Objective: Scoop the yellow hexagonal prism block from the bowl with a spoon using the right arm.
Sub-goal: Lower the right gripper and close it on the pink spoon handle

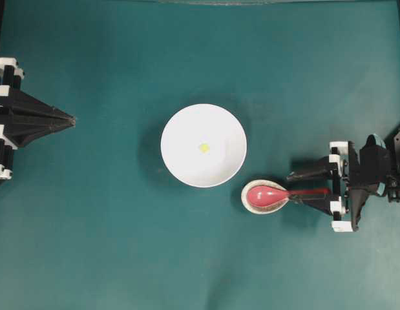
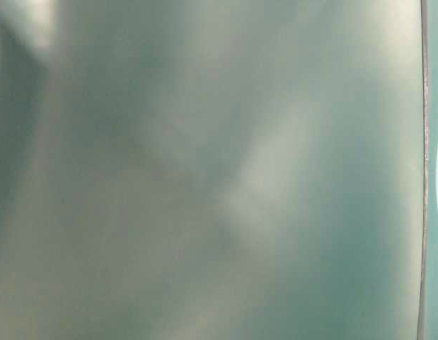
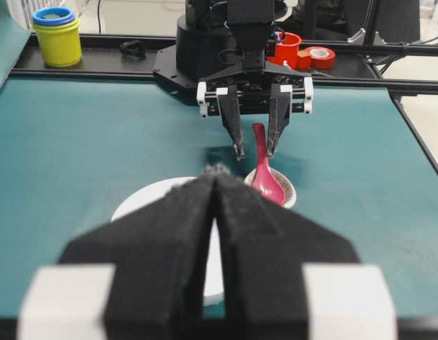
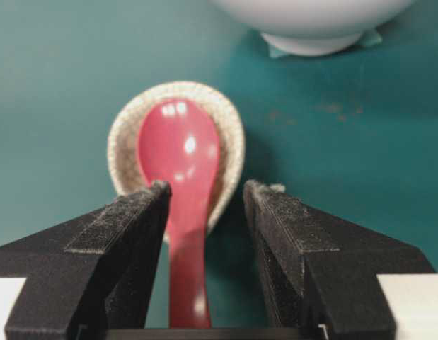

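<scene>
The white bowl (image 1: 203,145) stands mid-table with the tiny yellow block (image 1: 203,147) at its centre. The red-pink spoon (image 1: 271,193) lies with its scoop in the speckled spoon rest (image 1: 250,201) just right of the bowl, handle pointing right. My right gripper (image 1: 290,188) is open with the spoon handle (image 4: 187,269) between its jaws, closer to the left finger (image 4: 127,219); the jaws do not grip it. The bowl's foot (image 4: 314,42) shows ahead. My left gripper (image 1: 73,120) is shut and empty at the far left, seen in its wrist view (image 3: 216,176) facing the bowl (image 3: 144,198).
The right arm's base (image 3: 204,42) stands at the table's far edge in the left wrist view, with stacked yellow and blue cups (image 3: 57,32) and red tape rolls (image 3: 307,51) behind it. The table-level view is a blur.
</scene>
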`<state>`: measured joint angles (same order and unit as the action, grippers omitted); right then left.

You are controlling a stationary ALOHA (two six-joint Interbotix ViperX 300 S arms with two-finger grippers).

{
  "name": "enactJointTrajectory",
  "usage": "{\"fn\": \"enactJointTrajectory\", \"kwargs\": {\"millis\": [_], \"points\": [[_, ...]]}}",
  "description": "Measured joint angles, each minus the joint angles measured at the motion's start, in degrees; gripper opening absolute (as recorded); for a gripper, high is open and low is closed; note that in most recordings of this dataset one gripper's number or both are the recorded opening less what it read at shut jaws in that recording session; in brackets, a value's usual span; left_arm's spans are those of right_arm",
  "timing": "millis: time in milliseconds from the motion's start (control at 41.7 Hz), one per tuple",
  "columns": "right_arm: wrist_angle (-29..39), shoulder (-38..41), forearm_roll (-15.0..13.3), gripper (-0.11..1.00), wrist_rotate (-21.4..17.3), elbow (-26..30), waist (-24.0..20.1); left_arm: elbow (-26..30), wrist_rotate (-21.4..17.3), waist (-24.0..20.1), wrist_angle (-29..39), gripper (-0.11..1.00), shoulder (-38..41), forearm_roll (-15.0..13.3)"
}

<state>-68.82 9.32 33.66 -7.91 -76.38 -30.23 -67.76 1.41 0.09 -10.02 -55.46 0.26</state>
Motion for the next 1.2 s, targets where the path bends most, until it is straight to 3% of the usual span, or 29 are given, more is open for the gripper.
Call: {"fn": "enactJointTrajectory", "kwargs": {"millis": [624, 1200], "points": [[3.8, 0.0, 0.0, 0.54, -0.1, -0.8, -1.7, 0.1, 0.0, 0.0, 1.0, 0.00, -0.1, 0.0], [4.5, 0.0, -0.1, 0.54, 2.7, -0.7, -1.7, 0.1, 0.0, 0.0, 1.4, 0.00, -0.1, 0.1]]}}
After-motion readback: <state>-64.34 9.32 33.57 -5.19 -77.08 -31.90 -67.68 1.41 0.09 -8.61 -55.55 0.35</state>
